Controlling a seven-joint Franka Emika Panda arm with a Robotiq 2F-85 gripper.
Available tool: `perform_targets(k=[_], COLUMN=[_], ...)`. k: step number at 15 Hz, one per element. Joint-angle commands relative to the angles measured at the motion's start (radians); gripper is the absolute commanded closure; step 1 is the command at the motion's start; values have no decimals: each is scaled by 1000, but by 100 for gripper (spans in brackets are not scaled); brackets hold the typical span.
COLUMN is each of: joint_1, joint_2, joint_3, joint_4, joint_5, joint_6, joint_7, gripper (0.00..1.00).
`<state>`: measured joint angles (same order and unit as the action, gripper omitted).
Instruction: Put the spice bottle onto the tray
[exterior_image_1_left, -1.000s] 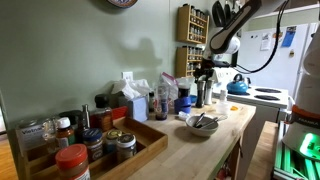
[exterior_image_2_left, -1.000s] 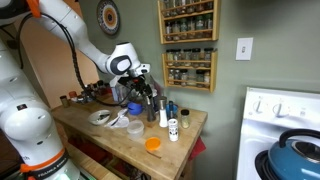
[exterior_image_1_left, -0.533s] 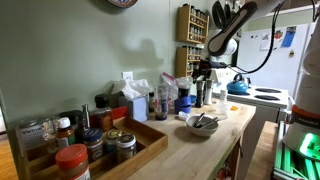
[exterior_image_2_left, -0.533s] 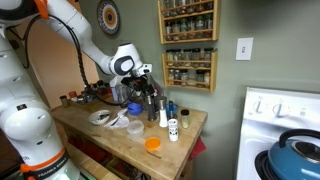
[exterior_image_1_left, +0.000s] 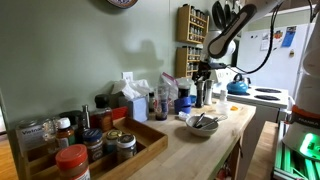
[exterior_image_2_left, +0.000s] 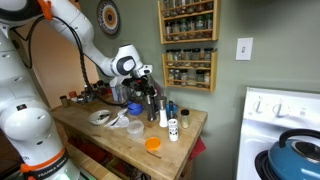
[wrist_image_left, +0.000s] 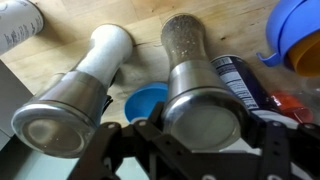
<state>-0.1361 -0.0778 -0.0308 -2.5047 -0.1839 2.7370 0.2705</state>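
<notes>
The spice bottle (wrist_image_left: 195, 90) is a tall glass grinder with a steel cap, standing upright on the wooden counter among other containers. In the wrist view my gripper (wrist_image_left: 207, 132) is shut on its cap, one black finger on each side. In both exterior views the gripper (exterior_image_1_left: 203, 72) (exterior_image_2_left: 150, 88) hangs over that cluster at the far end of the counter. The tray (exterior_image_1_left: 148, 150) is a shallow light-brown wooden box at the opposite end, with several jars in it.
A second steel-capped shaker (wrist_image_left: 75, 95), a blue lid (wrist_image_left: 148, 100) and a blue can (wrist_image_left: 240, 80) crowd the bottle. A bowl (exterior_image_1_left: 202, 123), an orange lid (exterior_image_2_left: 152, 144) and a small white bottle (exterior_image_2_left: 173, 128) sit on the counter. A spice rack (exterior_image_2_left: 188, 45) hangs on the wall, and a stove (exterior_image_2_left: 285, 110) stands beside the counter.
The arm has stayed over the cluster of bottles. No shift of the bottle or other objects shows in the exterior views.
</notes>
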Motion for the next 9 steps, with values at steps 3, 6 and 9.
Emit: perform_targets(k=[3,6,9], joint_1=[100,151,206], joint_2=[-195,-288,-351], joint_3=[-4,7,26], joint_4=[29,90,149], joint_5=[272,307,320], joint_6=[-258,-450,-605], joint_7=[-234,-303,-361], gripper=[58,58,58])
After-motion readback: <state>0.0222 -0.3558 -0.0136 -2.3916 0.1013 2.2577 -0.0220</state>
